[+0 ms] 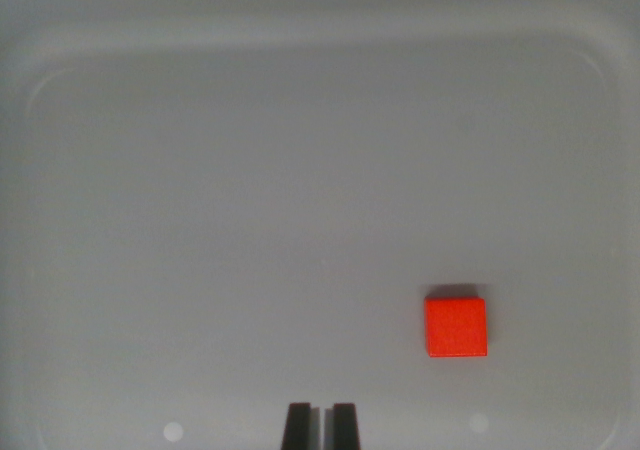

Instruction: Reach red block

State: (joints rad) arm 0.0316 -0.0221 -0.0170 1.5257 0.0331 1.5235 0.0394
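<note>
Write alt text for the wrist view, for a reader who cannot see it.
A small red block lies flat on a pale grey tray, toward the wrist view's lower right. The gripper shows at the bottom centre, its two dark jaws nearly together, left of the block and not touching it.

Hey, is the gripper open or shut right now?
Shut, or nearly so: the gripper shows two dark fingertips at the bottom edge with only a thin slit between them. Nothing is held; the red block lies apart.
</note>
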